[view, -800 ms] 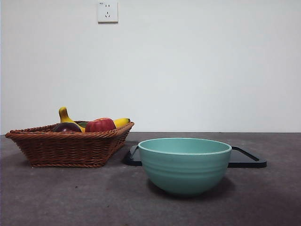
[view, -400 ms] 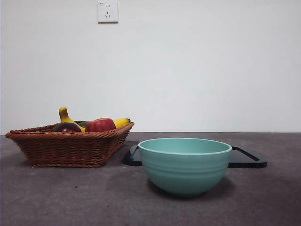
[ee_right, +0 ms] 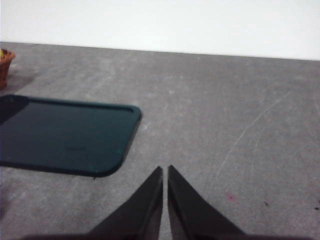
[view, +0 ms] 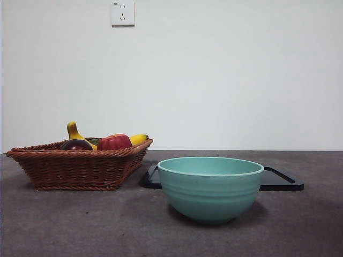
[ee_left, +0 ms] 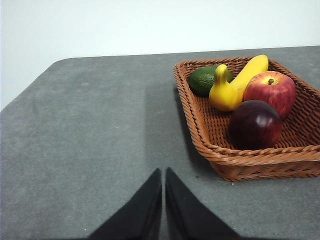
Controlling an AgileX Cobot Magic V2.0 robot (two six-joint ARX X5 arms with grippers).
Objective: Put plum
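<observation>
The plum (ee_left: 255,124) is dark maroon and glossy, lying in the wicker basket (ee_left: 215,150) at the corner nearest my left arm. The front view shows the plum (view: 76,144) just above the basket's rim (view: 75,154), left of the red apple (view: 114,142). My left gripper (ee_left: 163,172) is shut and holds nothing, hovering over bare table beside the basket. Over the table beside the dark tray (ee_right: 65,135), my right gripper (ee_right: 165,170) is also shut and empty. Neither arm appears in the front view.
Also in the basket are a red apple (ee_left: 270,90), a yellow banana (ee_left: 237,85) and a green avocado (ee_left: 205,79). A teal bowl (view: 210,187) stands in front of the flat black tray (view: 281,182), right of the basket.
</observation>
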